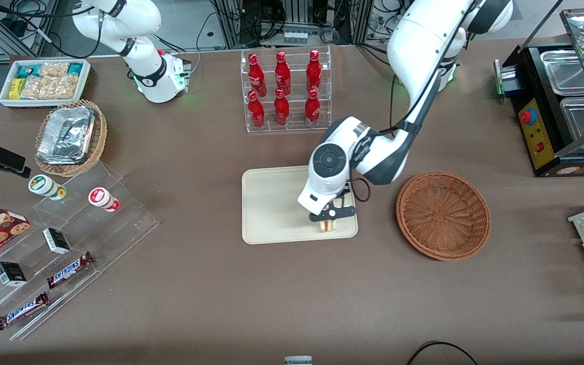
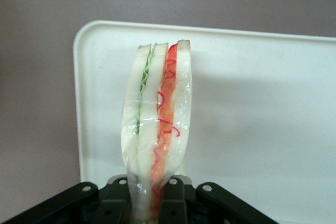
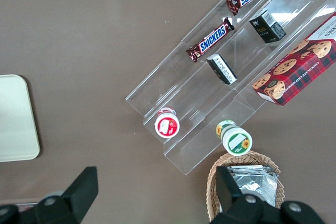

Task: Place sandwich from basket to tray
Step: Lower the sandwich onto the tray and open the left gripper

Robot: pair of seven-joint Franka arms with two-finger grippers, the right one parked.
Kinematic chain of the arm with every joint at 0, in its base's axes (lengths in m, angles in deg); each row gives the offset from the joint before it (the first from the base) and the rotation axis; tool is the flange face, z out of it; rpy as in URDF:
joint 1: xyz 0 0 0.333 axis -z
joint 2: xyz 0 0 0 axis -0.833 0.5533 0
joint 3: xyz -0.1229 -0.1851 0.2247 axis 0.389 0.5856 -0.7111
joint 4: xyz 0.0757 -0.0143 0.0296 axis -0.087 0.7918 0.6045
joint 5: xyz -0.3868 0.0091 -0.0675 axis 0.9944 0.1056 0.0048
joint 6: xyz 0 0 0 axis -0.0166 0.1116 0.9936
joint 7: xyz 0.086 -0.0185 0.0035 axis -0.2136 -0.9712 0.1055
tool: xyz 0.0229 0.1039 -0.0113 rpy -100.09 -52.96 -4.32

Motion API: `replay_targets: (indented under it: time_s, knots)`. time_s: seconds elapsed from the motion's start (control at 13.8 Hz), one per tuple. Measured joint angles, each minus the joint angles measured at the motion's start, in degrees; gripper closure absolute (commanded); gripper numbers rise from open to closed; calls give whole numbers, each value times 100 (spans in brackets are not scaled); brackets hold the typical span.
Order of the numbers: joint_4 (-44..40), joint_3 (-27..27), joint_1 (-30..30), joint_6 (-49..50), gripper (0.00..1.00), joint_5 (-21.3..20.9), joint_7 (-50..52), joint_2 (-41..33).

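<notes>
My left gripper (image 1: 329, 219) hangs low over the cream tray (image 1: 271, 203), at the tray corner nearest the front camera and the basket. It is shut on the sandwich (image 1: 328, 225), a clear-wrapped white wedge with green and red filling. The wrist view shows the sandwich (image 2: 157, 124) pinched between the black fingers (image 2: 118, 205) with the tray (image 2: 262, 103) under it. I cannot tell whether its tip touches the tray. The reddish-brown wicker basket (image 1: 443, 215) sits beside the tray, toward the working arm's end, with nothing in it.
A clear rack of red bottles (image 1: 284, 88) stands farther from the front camera than the tray. Clear stepped shelves with snacks (image 1: 53, 253), a tan basket of foil trays (image 1: 70, 137) and a white snack bin (image 1: 44, 81) lie toward the parked arm's end. A black food warmer (image 1: 560, 101) stands at the working arm's end.
</notes>
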Motion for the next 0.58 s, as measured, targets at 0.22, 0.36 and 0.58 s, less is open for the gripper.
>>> replay_targets:
  time_s: [0.22,0.36,0.58]
  knots:
    - [-116,-1,200,2,100,0,198,178]
    - [-126,-2,272,0,100,0,307,244]
    - [-135,-2,300,-10,100,0,443,318]
